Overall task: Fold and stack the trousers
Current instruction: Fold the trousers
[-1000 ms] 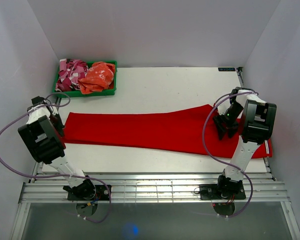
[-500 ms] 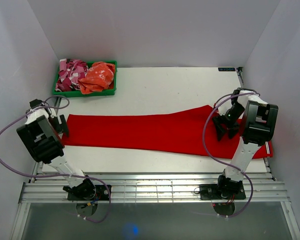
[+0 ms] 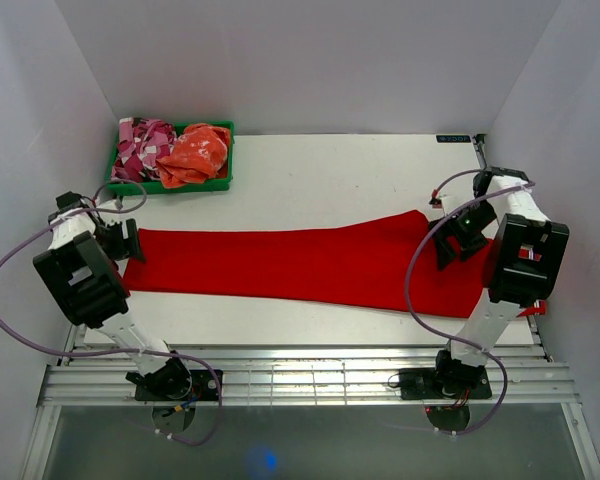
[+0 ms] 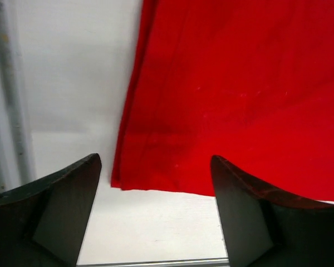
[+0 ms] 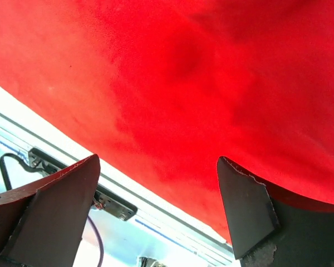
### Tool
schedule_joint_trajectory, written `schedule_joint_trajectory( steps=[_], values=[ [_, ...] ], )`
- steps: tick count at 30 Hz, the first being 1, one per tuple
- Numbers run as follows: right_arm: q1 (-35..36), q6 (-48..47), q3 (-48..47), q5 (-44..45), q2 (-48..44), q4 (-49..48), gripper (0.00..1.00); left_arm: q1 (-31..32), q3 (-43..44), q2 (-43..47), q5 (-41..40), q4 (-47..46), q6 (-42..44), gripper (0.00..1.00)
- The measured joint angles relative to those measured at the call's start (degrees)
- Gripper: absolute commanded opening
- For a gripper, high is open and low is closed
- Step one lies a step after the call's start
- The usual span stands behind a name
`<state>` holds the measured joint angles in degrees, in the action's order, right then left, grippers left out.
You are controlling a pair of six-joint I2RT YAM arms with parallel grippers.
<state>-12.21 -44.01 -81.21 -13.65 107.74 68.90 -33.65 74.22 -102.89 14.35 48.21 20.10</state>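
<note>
Red cloth, the trousers (image 3: 280, 262), lies flat on the white worktop (image 3: 320, 170) in one long band from left to right. In the top view the left tool (image 3: 123, 243) hangs at the left end of the band. Compared with a second ago it has shifted a little toward the far side. The right tool (image 3: 454, 243) stands over the wide right part, and its arm has swung outward to the right. The cloth itself has not changed its shape, but it is already folded lengthwise, one leg over the other, and the left tool has just let go of the leg end. A green bin (image 3: 170, 186) with other garments stands at the far left, apart from the trousers.

In the left wrist view the fingers are spread with nothing between them. The near corner of the trouser end (image 4: 156, 178) lies just beyond the gap, flat on the worktop.

In the right wrist view the fingers are also spread and empty. Red cloth (image 5: 183, 72) fills almost all the view below them, and the edge of the worktop shows at the lower left.
</note>
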Motion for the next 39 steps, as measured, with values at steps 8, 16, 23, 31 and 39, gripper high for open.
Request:
schedule_joint_trajectory(
  steps=[8, 16, 23, 31, 39],
  values=[
    [-2.93, -0.44, -5.18, 0.11, -10.25, -4.61, 0.90, 0.00, -4.85, -2.25, 0.85, -2.21, 1.44, 0.61],
    [-4.72, -0.83, -3.32, -0.79, -12.50, -4.42, 0.77, -0.57, -6.47, -1.79, -1.07, -5.77, -0.17, 0.15],
    [-5.18, 1.46, -2.99, -2.99, -2.34, -3.48, 0.66, -0.94, -1.90, -4.74, -1.79, -1.27, -2.10, 0.00],
    [-5.22, 1.09, -3.02, -2.32, -1.90, -3.30, 0.66, -4.33, 10.36, -11.30, -0.57, 4.81, -0.68, 0.00],
    [-5.46, -0.83, -3.02, -1.95, -1.88, -1.68, 0.66, -4.94, 19.85, -11.08, 4.04, 10.84, 1.90, 0.00]
  ],
)
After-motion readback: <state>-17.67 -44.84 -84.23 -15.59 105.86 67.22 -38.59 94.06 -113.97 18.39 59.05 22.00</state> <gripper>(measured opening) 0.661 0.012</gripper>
